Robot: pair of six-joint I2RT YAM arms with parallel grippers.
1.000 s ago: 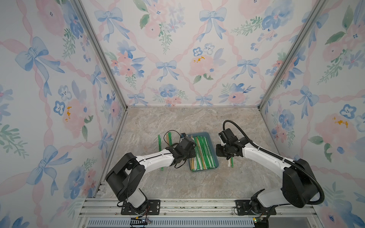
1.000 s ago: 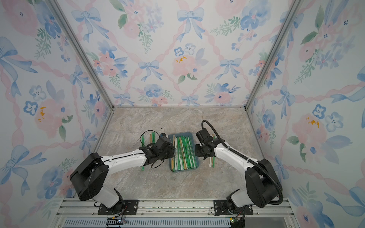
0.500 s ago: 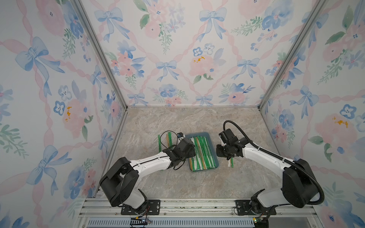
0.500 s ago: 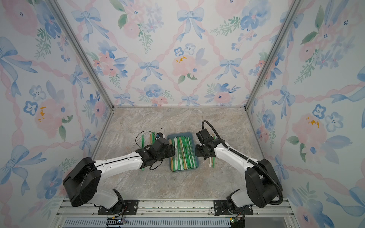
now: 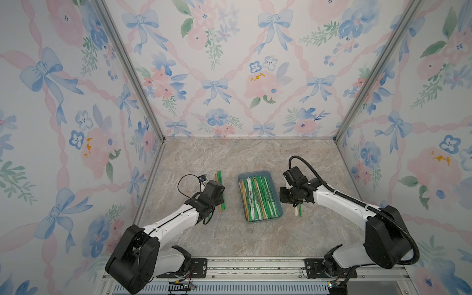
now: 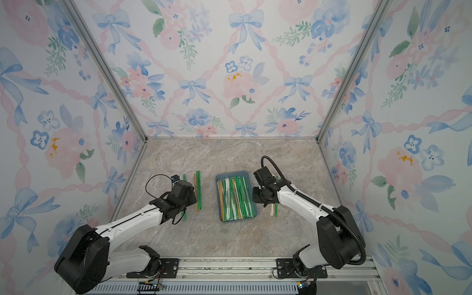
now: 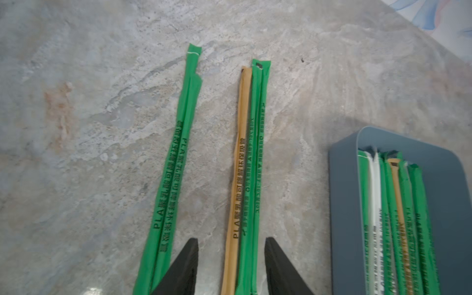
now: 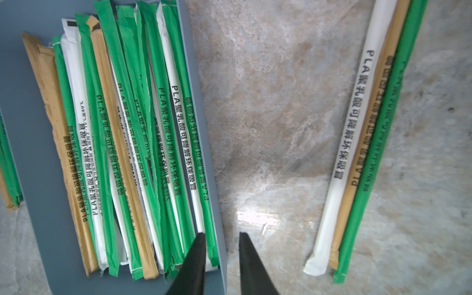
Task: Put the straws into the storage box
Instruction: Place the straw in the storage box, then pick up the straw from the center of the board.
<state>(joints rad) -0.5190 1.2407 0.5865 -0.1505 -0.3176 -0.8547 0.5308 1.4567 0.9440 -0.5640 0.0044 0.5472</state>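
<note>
The storage box (image 5: 263,220) (image 6: 217,199) is a blue-grey tray at mid-table, holding several green, white and tan straws (image 5: 258,196) (image 8: 122,143). To its left lie two green straws side by side and a tan straw (image 7: 241,153) pressed against two green ones (image 7: 256,153). My left gripper (image 7: 231,241) is open, with that tan and green trio between its fingers, untouched. My right gripper (image 8: 221,234) stands narrowly open astride the box's right wall (image 8: 200,102). One finger is over the straws inside and the other is outside.
A white straw (image 8: 355,115), a tan one (image 8: 370,127) and a green one (image 8: 385,127) lie together on the marble tabletop right of the box, also in both top views (image 5: 297,210) (image 6: 274,210). Floral walls enclose the table on three sides.
My left arm has pulled away from the box's left edge and moved left over the loose straws. Its gripper went from shut to open. The right arm has not moved.
</note>
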